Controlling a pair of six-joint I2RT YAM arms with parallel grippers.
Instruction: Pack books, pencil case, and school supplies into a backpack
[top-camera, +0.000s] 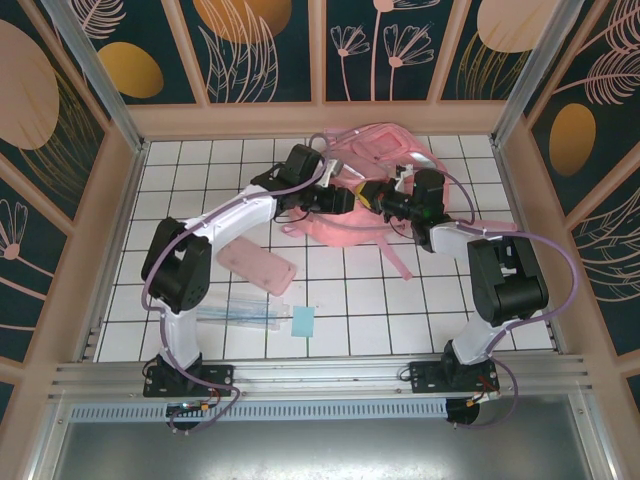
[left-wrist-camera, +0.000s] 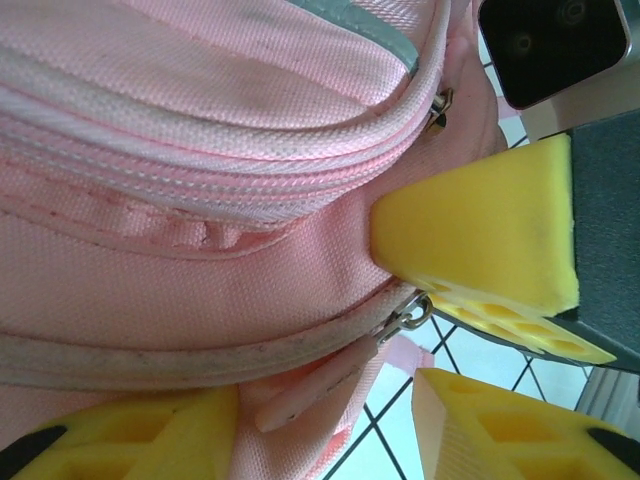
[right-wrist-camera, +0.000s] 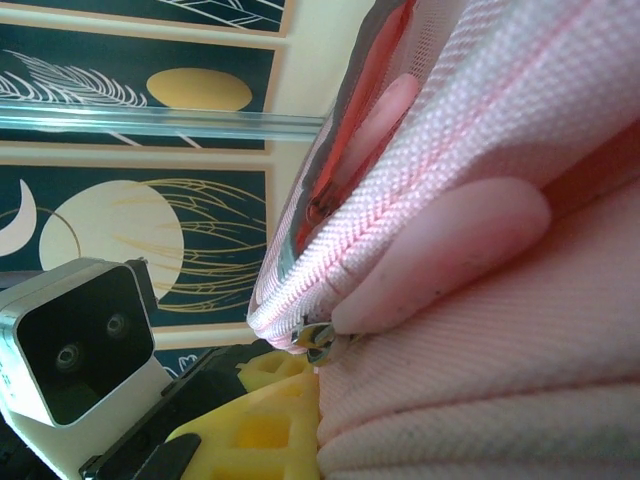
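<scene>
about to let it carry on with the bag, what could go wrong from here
The left gripper straddles loose fabric as well as the zipper pull, so it may pinch cloth instead. The right gripper sits right beside it on the backpack, so the two could knock together.

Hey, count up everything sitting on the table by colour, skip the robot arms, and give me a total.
Pink: 2, the backpack and the pencil case
Clear bluish: 1, the packet of sticks
Light blue: 1, the square pad
Total: 4
</scene>
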